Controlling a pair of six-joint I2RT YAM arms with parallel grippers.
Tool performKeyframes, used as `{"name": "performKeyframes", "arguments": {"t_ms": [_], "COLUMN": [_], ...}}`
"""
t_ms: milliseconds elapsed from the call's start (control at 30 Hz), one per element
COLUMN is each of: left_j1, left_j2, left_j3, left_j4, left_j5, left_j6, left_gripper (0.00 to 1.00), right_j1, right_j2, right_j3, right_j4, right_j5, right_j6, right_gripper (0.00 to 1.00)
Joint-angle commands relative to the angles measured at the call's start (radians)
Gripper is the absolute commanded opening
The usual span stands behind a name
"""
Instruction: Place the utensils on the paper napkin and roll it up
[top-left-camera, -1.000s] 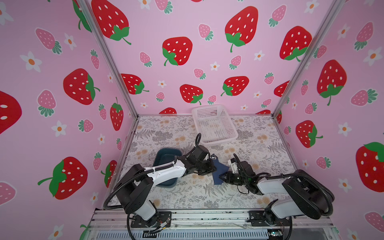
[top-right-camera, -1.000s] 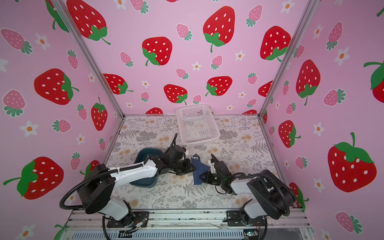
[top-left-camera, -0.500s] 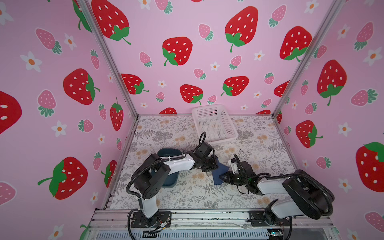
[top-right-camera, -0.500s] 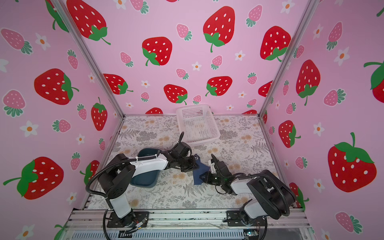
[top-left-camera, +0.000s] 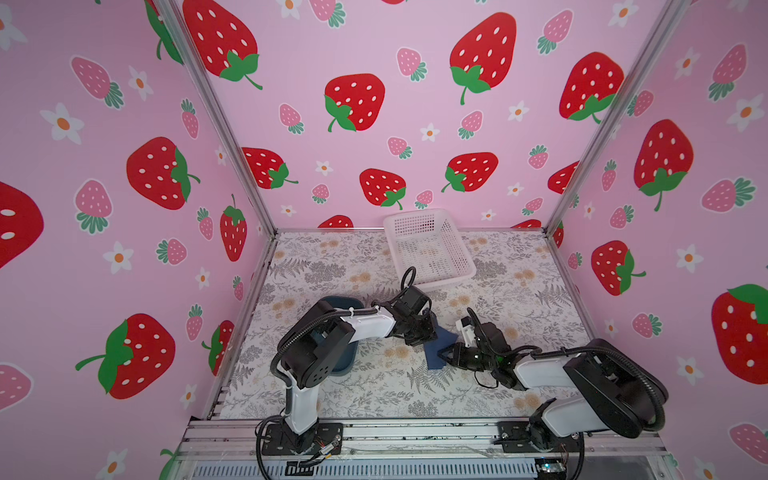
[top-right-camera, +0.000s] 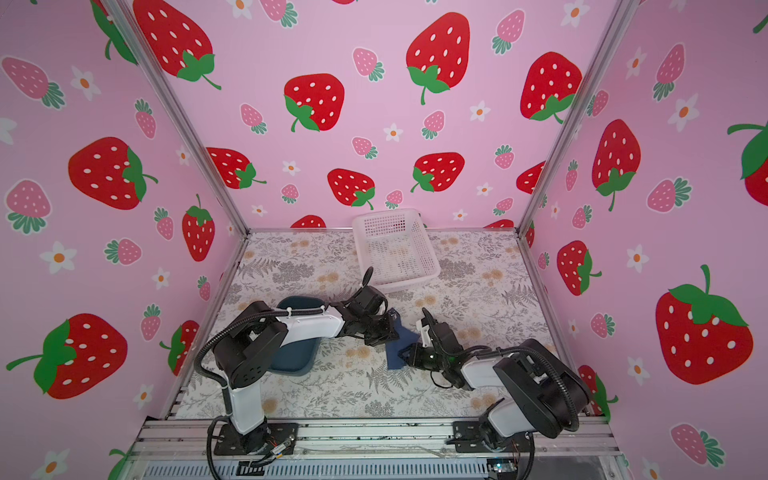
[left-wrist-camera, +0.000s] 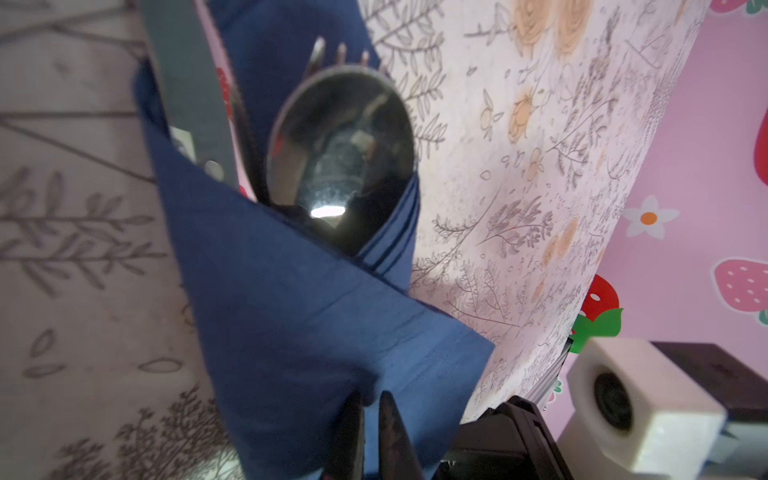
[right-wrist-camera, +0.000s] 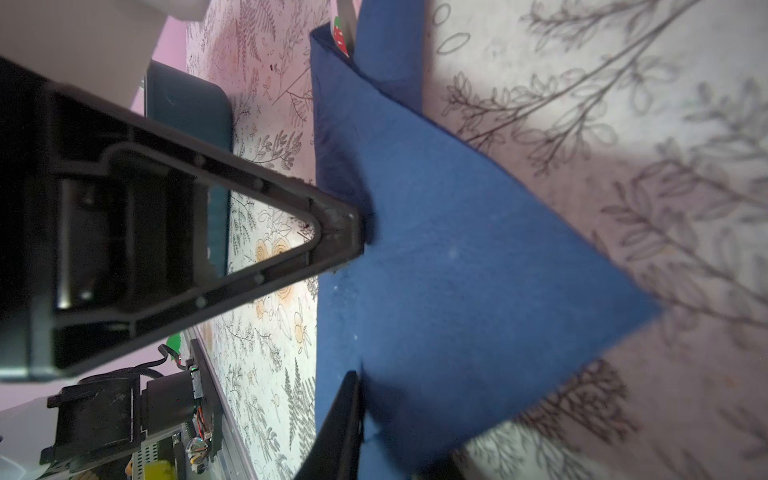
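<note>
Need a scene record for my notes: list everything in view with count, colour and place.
paper napkin: one, navy, folded into a bundle, mid-table
spoon: one, silver, bowl poking from the napkin
fork: one, silver, tines showing past the spoon
knife: one, silver, beside the spoon inside the napkin
tray: one, teal, left side, partly hidden
basket: one, white, at the back
table: one, floral cover
left gripper: one, black, shut on the napkin's edge
right gripper: one, black, jaws apart, tips on the napkin
</note>
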Motion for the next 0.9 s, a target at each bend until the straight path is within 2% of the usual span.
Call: {"name": "performKeyframes", "arguments": {"t_ms": [0, 400, 500, 567, 733, 867], "left_j1": [0.005, 0.005, 0.004, 0.004, 0.003, 0.008], "left_j2": [0.003, 0.007, 0.008, 0.004, -0.038, -0.127], "left_j3": [0.031, 0.032, 0.031, 0.032, 0.024, -0.015], "left_j4": [-0.002, 0.007, 0.01, 0.014, 0.019, 0.007], "left_j5": [0.011, 0.015, 0.015, 0.016, 0.018, -0.023], "left_j6": [-0.009, -0.009, -0.012, -0.014, -0.009, 0.003], "left_gripper": [0.12, 0.11, 0.11, 0.11, 0.13, 0.18], "right_j1": [0.002, -0.014, -0.014, -0.015, -0.016, -0.016], "right_j2": [-0.006, 0.024, 0.035, 0.047, 0.047, 0.041], "right_j3": [-0.002, 0.031, 0.04, 0.043, 0.045, 0.043], "right_j4": [-0.054, -0.062, -0.062, -0.061, -0.055, -0.055], "right_j5": [0.016, 0.04, 0.046, 0.048, 0.041, 0.032], "right_j6": [0.002, -0.016, -0.02, -0.021, -0.024, -0.02], "right_gripper": [0.23, 0.4, 0.41, 0.38, 0.24, 0.21]}}
